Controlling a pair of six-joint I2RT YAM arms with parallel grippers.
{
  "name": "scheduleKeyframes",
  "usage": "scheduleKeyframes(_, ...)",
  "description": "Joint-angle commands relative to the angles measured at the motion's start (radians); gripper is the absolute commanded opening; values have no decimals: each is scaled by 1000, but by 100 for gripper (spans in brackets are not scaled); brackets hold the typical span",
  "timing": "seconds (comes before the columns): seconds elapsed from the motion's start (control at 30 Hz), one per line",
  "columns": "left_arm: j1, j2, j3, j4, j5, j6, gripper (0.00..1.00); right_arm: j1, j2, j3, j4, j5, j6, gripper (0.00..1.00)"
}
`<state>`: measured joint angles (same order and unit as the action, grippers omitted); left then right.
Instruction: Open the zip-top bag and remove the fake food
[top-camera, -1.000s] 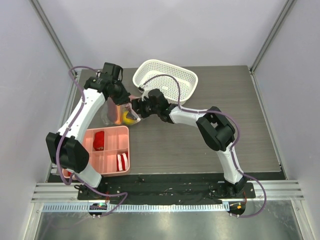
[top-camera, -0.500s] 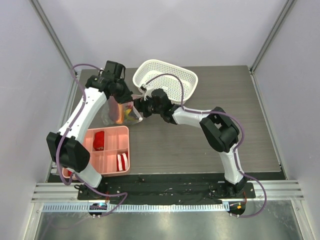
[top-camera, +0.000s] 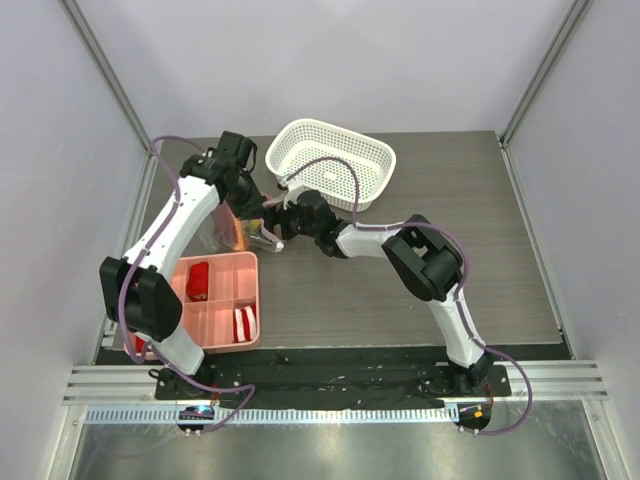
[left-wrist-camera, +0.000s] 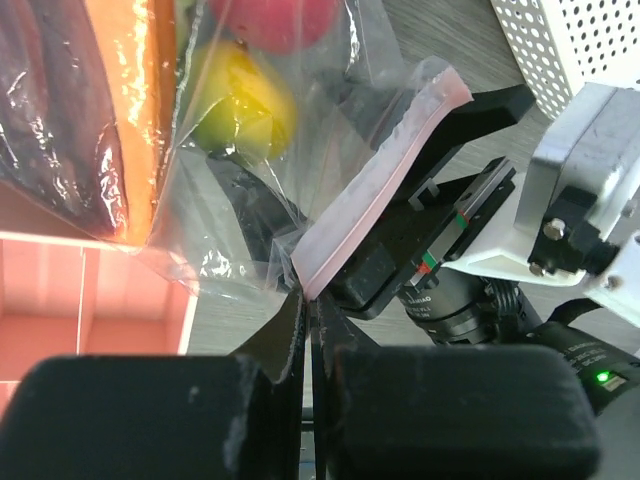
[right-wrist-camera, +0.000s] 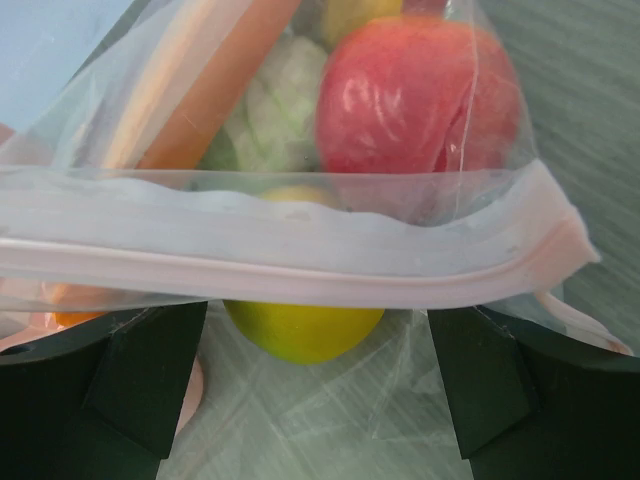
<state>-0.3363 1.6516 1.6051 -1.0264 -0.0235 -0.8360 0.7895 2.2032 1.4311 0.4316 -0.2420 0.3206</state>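
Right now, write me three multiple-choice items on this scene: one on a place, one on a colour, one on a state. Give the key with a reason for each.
1. Where does the white basket stand on the table?
A. On the far side, beyond the zip-top bag
B. At the near edge, between the arm bases
C. Against the right wall

2. What colour is the bag's zip strip?
A. Blue
B. Pink
C. Green

3. Where is the fake food?
A. Loose on the table
B. In the basket
C. Inside the bag

Key:
1 A: the top view shows the basket farther from the arm bases than the bag.
2 B: both wrist views show a pale pink strip.
3 C: the fruits show through the clear plastic in both wrist views.
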Motion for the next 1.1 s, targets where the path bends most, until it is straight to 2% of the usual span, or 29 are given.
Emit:
scheduleKeyframes(0.0, -18, -16, -2, 52, 80, -48, 0, 40, 9, -34, 255, 80, -52, 96)
scheduleKeyframes(0.13, -20, -27, -31, 65, 91, -54, 0, 50, 65, 31, 227, 66, -98, 94)
scheduleKeyframes(0.3, -20, -29, -39, 69, 86, -52, 0, 60, 56, -35, 306, 20, -150, 94)
scheduleKeyframes(0.4, -20, -27, -39, 86, 91, -61, 0, 77, 78, -24, 292, -63, -152, 93)
scheduleKeyframes(0.53, -20, -12, -24, 83, 97, -69, 0, 103, 124, 15, 271, 15, -161, 89)
scheduleKeyframes(0.63, -20, -13, -22, 71, 94, -69, 0, 103, 154, 84, 211, 68, -131, 61)
scheduleKeyframes(0.8, -20, -33, -33, 55, 53, -57, 0, 100, 57, 6, 252, 84, -143, 56)
scheduleKeyframes(0.93, -20, -50, -43, 68, 30, -48, 0, 97, -45, -72, 251, 86, -150, 37)
scheduleKeyframes(1.0, -20, -58, -48, 66, 31, -41, 0, 90, -89, -98, 251, 87, -132, 34)
scheduleKeyframes(1.07, -20, -73, -53, 62, -9, -23, 0, 67, -117, -138, 253, 76, -112, 23)
